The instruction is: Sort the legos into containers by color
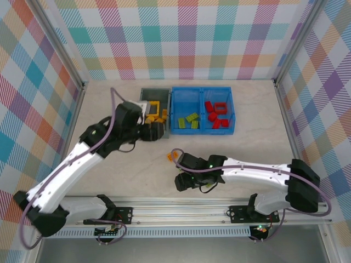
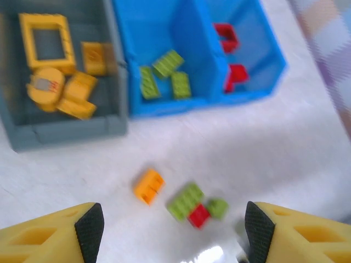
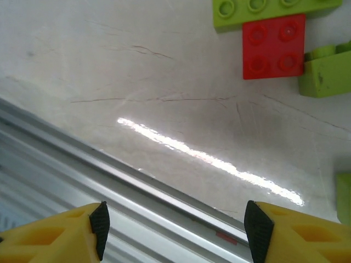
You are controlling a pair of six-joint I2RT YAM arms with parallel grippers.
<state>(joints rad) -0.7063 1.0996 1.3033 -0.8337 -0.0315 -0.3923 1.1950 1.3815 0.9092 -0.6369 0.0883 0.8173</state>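
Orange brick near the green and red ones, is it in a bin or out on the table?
Out. The orange brick lies on the bare table, apart from the grey bin.

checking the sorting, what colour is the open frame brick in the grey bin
Yellow. The frame in the grey bin shows best in the left wrist view.

Bright, even light. The left wrist view is blurred throughout; the right wrist view shows a white glare streak across the tabletop (image 3: 137,71).
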